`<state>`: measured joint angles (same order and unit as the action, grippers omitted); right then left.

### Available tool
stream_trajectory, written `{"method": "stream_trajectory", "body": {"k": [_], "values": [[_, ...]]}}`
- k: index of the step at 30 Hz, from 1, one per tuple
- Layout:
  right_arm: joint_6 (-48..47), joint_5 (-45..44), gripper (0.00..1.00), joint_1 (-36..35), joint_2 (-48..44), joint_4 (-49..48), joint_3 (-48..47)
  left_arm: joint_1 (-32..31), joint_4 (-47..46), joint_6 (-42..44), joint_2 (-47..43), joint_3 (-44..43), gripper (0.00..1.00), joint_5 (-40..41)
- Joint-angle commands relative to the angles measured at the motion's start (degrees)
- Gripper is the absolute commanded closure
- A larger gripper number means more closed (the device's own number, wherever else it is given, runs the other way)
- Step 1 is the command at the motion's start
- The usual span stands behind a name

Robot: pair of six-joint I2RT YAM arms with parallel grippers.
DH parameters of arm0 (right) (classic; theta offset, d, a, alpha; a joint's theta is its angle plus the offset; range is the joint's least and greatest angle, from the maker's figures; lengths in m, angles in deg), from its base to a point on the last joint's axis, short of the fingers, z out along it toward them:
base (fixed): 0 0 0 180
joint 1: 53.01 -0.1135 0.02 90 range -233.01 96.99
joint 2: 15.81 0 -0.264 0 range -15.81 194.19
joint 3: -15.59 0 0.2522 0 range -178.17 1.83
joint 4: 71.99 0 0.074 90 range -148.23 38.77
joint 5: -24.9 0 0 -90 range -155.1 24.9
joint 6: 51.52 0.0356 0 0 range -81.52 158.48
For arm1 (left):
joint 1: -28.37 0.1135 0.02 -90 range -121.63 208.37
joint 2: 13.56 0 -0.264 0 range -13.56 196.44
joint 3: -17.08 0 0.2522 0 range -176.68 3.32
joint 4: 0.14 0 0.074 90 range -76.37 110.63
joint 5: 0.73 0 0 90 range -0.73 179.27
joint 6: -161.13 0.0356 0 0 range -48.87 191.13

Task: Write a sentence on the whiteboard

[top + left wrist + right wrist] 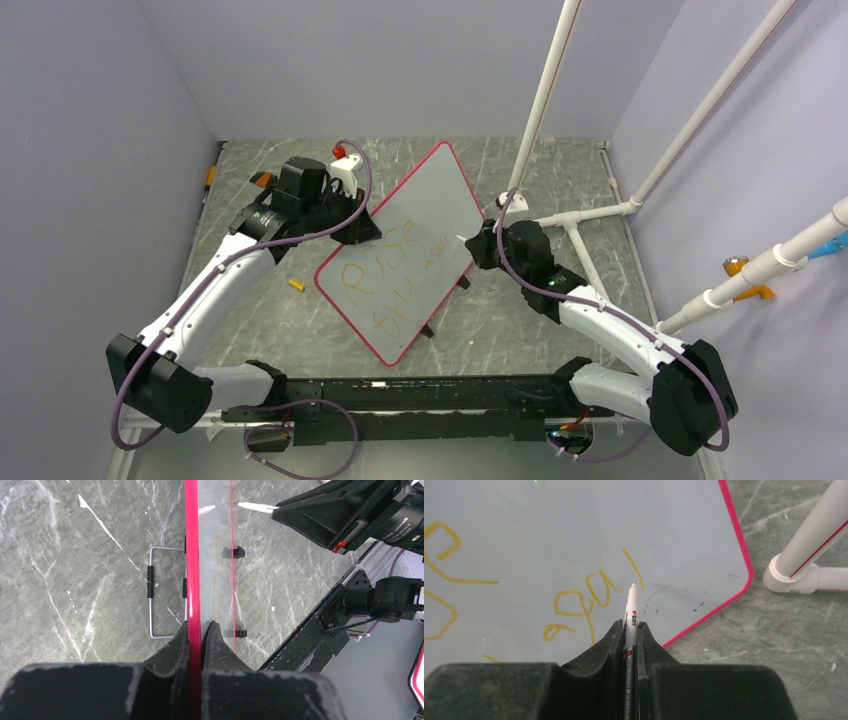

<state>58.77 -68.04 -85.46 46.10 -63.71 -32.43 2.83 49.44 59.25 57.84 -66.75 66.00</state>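
While left gripper (196,626) clamps the whiteboard (425,205) by its rim, tilted on the table (290,325), right gripper (630,626) is pinched on the marker (632,602), tip just beside the last stroke of the sentence (579,600); blank board lies to its right, right arm nearer

The top camera looks down from behind both arms. The left wrist camera sights close along the black left gripper (196,626), edge-on to the flat pale-grey, red-rimmed whiteboard (192,540) between its jaws. The right wrist camera faces that board just ahead of the right gripper (630,626) (all three share it).
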Motion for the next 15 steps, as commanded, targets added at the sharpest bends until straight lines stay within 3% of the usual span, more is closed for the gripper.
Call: {"method": "stream_trajectory", "body": {"k": [1, 15], "values": [[-1.0, -0.8, 1.00, -0.1, -0.6, -0.9, -4.9, 0.1, 5.8, 15.9, 1.0, 2.7, 1.00, 13.3], [-1.1, 1.1, 1.00, -0.2, 7.0, -4.2, -11.9, 0.1, 5.7, 15.9, 1.1, 3.0, 1.00, 13.4]]}}
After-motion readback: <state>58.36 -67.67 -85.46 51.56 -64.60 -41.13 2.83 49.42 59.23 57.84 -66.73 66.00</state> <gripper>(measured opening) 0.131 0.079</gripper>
